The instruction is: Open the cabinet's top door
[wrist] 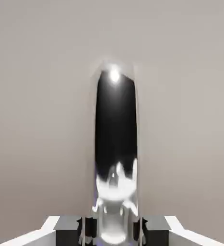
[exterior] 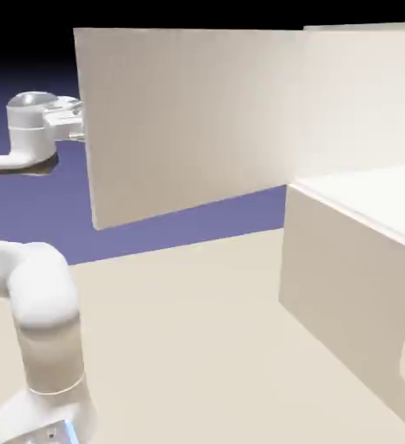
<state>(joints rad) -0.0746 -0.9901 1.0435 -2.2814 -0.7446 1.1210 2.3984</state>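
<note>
Exterior: bright, white surfaces washed out | Hand: dimmer, handle [wrist: 115, 129] glaring

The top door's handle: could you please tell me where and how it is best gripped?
I would take the handle by its long straight bar, coming from in front of the door, one finger on each side, as it is narrow and stands along the flat panel; the gripper straddles its near end that way.

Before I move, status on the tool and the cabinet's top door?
Tool shut on curved silver loop handle. Flat beige upper door swung open. Nothing visible blocking it.
</note>
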